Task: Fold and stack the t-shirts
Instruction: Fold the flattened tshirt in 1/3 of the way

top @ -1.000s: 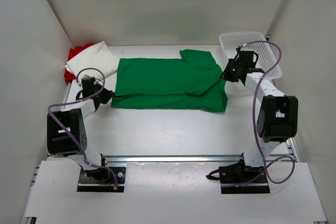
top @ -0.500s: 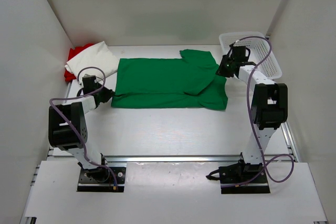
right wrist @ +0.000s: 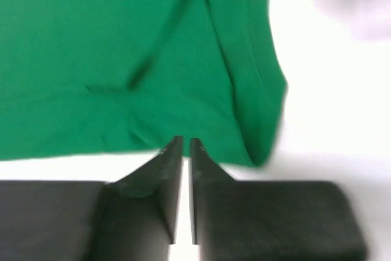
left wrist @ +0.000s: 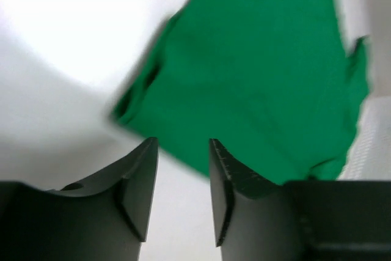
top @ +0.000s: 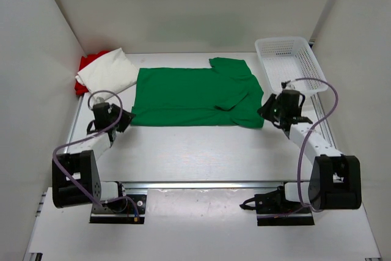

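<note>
Three shirts: green t-shirt partly folded; white t-shirt atop red t-shirt.
Left gripper: jaws parted, empty.
Right gripper: jaws almost closed, empty.

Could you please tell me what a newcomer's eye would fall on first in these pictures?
The bright green shirt stands out, partly folded across the middle of the table. In the far left corner a white shirt lies over a red shirt, and a white basket sits at the far right.
</note>
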You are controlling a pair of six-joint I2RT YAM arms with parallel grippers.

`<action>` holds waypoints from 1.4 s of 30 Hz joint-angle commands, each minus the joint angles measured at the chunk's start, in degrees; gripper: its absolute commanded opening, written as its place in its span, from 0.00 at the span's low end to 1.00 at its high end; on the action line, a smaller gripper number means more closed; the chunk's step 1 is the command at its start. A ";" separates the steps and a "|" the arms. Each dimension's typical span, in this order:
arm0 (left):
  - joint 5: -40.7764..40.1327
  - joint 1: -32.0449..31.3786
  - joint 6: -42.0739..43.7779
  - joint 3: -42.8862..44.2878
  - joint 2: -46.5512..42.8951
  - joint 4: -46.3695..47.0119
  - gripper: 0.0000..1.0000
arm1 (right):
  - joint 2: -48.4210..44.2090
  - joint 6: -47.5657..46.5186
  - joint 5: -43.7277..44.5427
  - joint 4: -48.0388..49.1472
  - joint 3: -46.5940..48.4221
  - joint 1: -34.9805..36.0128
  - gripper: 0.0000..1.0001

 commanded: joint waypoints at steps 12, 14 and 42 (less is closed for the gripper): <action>2.61 -0.30 -1.92 -3.80 6.37 2.06 0.44 | 7.03 0.35 -9.38 12.75 -4.45 -6.38 0.32; 2.78 -0.91 -2.35 -3.62 7.77 2.24 0.42 | 9.75 0.61 -11.49 12.15 -3.05 -6.73 0.33; -0.11 0.05 -1.74 -1.69 4.70 -0.04 0.47 | 4.51 2.27 -3.75 12.56 -5.74 -7.87 0.33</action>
